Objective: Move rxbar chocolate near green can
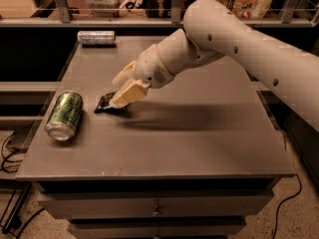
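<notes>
Grey and bare over most of its top, the table (209,148) carries three things, with drawers (154,208) below its near edge and a cluttered shelf behind its far edge (a printed bag stands there at the far right, its writing too small to read).

On the left side the green can (65,115) lies on its side, silver end toward the near edge. Its print is green with pale swirls, and no brand name can be read. At the far left edge a silver can (96,37) also lies on its side, its label unreadable too.

A white arm (239,44) reaches in from the right and slopes down to the hand (119,91), which sits low over the left half of the table. The chocolate bar (103,103), in a black wrapper with no legible marks, lies at the very tip of the hand, its right end hidden beneath it and its left end poking out toward the green can. I cannot tell whether the hand grips the bar or only rests against it. The bar is just right of the green can, not touching it, and well apart from the silver can.
</notes>
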